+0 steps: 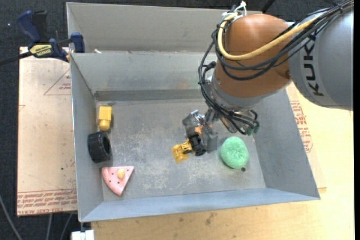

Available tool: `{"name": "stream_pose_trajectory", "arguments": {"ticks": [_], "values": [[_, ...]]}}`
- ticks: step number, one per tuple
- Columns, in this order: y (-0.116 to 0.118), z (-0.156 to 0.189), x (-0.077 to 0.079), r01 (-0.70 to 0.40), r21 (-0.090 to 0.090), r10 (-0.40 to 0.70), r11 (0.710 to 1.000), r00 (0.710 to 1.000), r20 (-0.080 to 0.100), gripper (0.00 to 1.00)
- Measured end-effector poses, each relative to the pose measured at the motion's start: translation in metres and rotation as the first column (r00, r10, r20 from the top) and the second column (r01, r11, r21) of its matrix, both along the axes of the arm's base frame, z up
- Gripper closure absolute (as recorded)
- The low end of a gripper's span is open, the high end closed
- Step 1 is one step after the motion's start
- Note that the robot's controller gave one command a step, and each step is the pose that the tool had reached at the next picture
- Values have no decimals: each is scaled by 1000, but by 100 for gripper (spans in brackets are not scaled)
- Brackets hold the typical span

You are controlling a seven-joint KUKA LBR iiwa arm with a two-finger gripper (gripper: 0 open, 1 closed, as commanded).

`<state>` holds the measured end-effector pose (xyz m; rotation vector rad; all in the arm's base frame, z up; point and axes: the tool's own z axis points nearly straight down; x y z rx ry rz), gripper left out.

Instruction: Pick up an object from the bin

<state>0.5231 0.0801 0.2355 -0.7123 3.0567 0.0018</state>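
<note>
My gripper [198, 133] hangs below the orange wrist cover near the middle of the bin floor. Its grey fingers [193, 120] reach down onto a small yellow and black toy vehicle [184, 149], which lies just at their tips. I cannot see whether the fingers enclose the toy or only touch it. A green spongy ball [233, 152] rests just right of the gripper on the bin floor.
By the bin's left wall sit a yellow block [104, 117], a black rubber tyre [99, 147] and a pink wedge with dark dots and a yellow knob [117, 178]. The arm and its orange cover overhang the bin's right back part.
</note>
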Motion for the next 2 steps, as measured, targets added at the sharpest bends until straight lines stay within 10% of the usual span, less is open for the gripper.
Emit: {"name": "stream_pose_trajectory", "arguments": {"ticks": [1, 2], "values": [[0, 0, 1, 0, 0, 0, 1000, 1000, -1, 100], [40, 75, 30, -323, 0, 323, 947, 947, 1, 100]]}}
